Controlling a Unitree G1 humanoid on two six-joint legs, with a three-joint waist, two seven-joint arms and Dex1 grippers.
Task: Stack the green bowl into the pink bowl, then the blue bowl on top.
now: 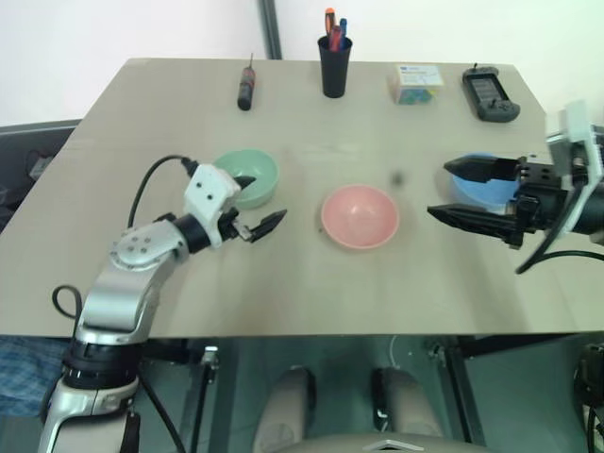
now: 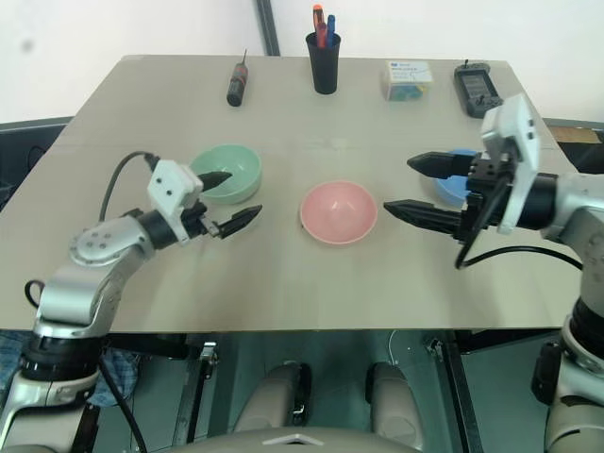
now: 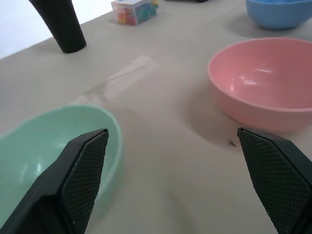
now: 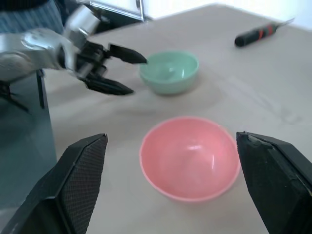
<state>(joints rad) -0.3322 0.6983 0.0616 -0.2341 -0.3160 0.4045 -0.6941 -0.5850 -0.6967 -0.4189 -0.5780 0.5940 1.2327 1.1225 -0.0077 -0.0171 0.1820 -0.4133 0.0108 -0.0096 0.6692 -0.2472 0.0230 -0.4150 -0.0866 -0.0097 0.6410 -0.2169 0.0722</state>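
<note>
Grippers both hang spread and empty over the table [image 1: 283,293]. Left gripper [image 1: 253,204] straddles the green bowl's [image 1: 247,177] near rim, one finger over its hollow. Right gripper [image 2: 412,187] hovers beside the blue bowl [image 2: 455,189], toward the right edge. Pink bowl [image 1: 360,216] sits mid-table between them, bare tabletop around it. Screwdriver [image 1: 246,87], pen cup [image 1: 334,64], small box [image 1: 416,82] and black handset [image 1: 490,93] line the far edge.

You're looking at three smooth plastic bowls, the green bowl [image 1: 250,177], pink bowl [image 1: 360,216] and blue bowl [image 3: 278,12], faintly glossy, on a matt beige table [image 1: 311,283], with cross-hatched black finger pads [image 3: 87,168].
</note>
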